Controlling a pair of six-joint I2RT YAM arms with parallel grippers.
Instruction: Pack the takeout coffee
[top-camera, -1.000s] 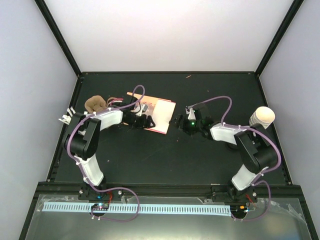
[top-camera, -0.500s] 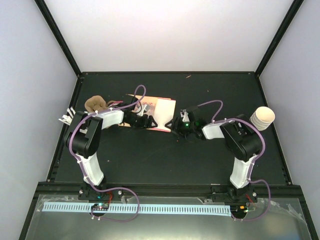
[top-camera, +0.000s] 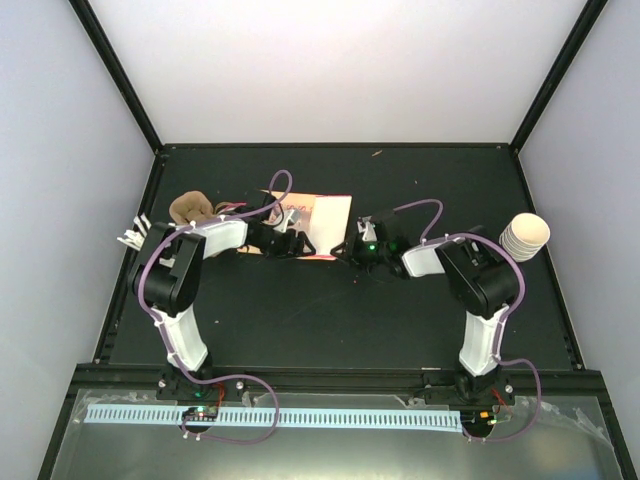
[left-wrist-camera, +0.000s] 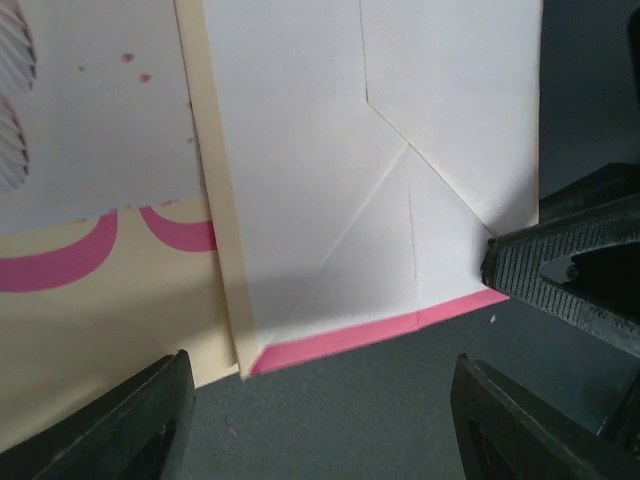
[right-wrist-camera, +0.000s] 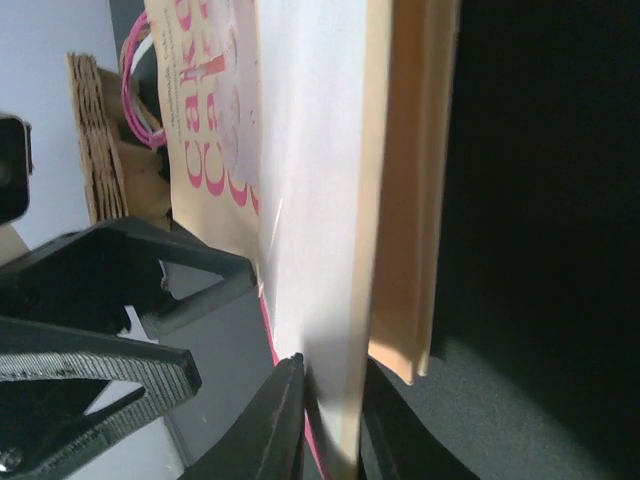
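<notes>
A stack of nested cream paper cups stands alone at the table's right edge, far from both grippers. A flat cream paper bag (top-camera: 318, 215) with pink print lies left of centre. My right gripper (top-camera: 346, 246) is shut on the bag's folded bottom edge, and the right wrist view shows the bag (right-wrist-camera: 320, 150) pinched between its jaws (right-wrist-camera: 330, 420). My left gripper (top-camera: 300, 245) is open just before the bag's pink-edged corner (left-wrist-camera: 300, 150). Only dark table lies between the left gripper's fingers (left-wrist-camera: 320, 425). The right gripper's ribbed finger (left-wrist-camera: 560, 280) touches the bag's corner.
A brown moulded pulp carrier (top-camera: 190, 207) sits at the far left behind the left arm. Thin white sticks (top-camera: 130, 237) lie at the table's left edge. Black frame posts bound the dark table (top-camera: 330, 310).
The right arm has swung left to the bag and its jaws have closed on the bag's edge. The left gripper has stayed open in place.
</notes>
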